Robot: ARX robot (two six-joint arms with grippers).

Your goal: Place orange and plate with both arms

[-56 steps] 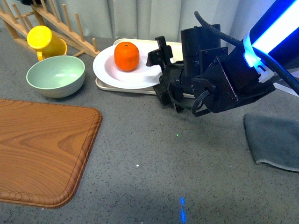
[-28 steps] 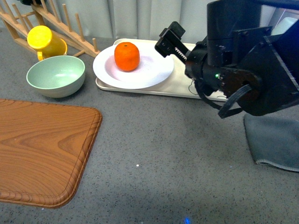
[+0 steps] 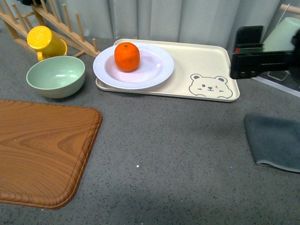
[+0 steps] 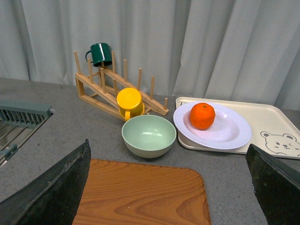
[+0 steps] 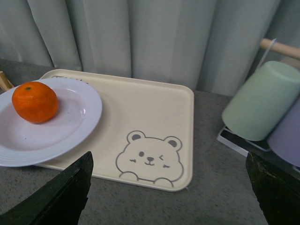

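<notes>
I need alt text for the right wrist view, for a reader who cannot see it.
An orange sits on a white plate resting on the end of a beige bear tray on a grey counter. Both open gripper fingertips frame the lower corners; two upturned cups stand beside the tray.

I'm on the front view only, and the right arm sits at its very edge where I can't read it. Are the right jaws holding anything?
Observer: No. The right wrist view shows the right gripper with its jaws wide apart and nothing between them. The orange sits on the plate beyond.
Operator: And the left arm? It's not in my picture at all.
Observer: The left gripper is open and empty too, above the cutting board and facing the green bowl.
Operator: Anything on the wooden rack above the yellow cup?
Observer: Yes, a dark green mug hangs at its top end.
</notes>
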